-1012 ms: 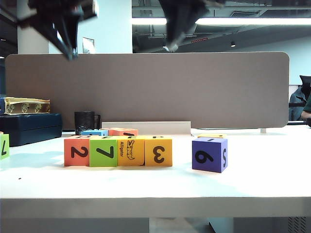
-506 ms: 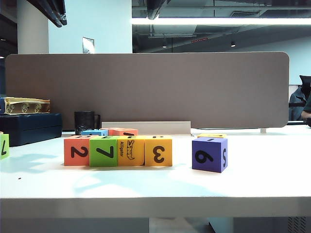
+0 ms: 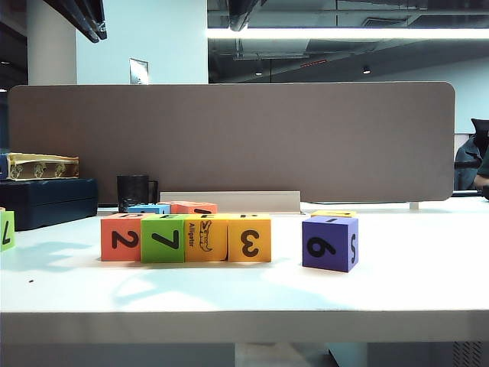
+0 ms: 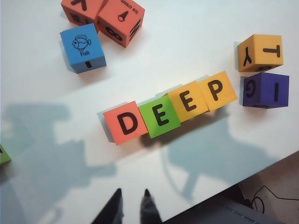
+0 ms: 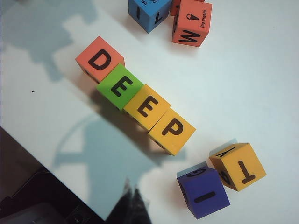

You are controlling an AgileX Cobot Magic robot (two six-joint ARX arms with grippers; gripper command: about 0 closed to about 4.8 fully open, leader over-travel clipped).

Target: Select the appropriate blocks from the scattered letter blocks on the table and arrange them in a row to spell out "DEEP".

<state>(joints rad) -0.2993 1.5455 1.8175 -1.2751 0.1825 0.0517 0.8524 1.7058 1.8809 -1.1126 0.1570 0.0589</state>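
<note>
DEEP row (image 4: 170, 108) is spelled on the counter (image 4: 187, 42); both fingers (left (image 4: 131, 205), right (image 5: 131, 201)) hang above, nearly closed, empty; a dip could scatter it.

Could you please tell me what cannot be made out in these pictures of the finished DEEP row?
- Left gripper: left wrist view's edge cuts it off; only the fingertips show, close together.
- Right gripper: right wrist view shows only dark, blurred tips.
- Both grippers: cut off by the exterior view's top edge.
- Green block at the exterior view's left edge: cropped.
- Row's top letters: unreadable in the exterior view, which sees the cubes side-on.
</note>
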